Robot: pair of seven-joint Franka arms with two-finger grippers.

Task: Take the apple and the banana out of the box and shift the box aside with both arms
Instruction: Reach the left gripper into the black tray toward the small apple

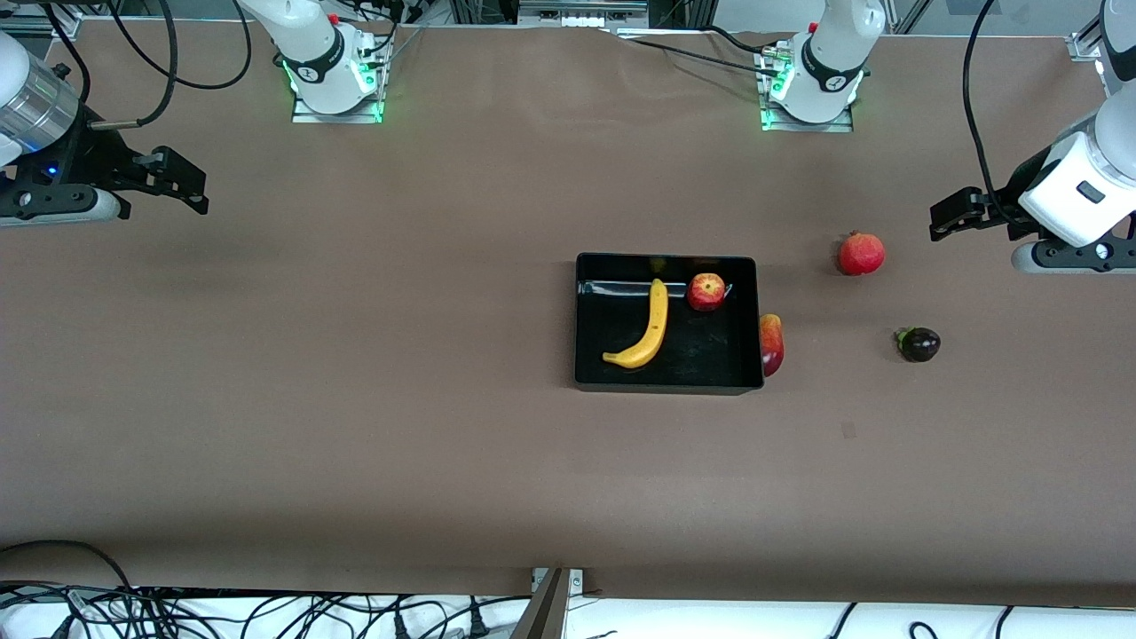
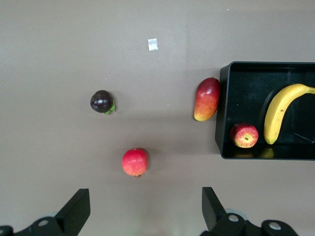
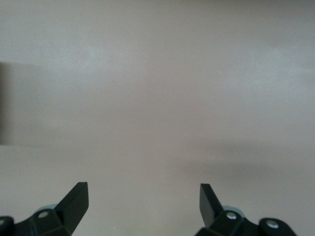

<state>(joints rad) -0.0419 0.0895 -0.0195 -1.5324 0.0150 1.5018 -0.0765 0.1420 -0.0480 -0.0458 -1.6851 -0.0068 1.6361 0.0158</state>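
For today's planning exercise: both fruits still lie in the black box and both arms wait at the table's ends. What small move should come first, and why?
Probably the left gripper, open and over bare table at its own end, should swing over the apple. The apple sits in the box at the wall toward that arm's end, closer to it than the banana. The right gripper waits open, much farther away.
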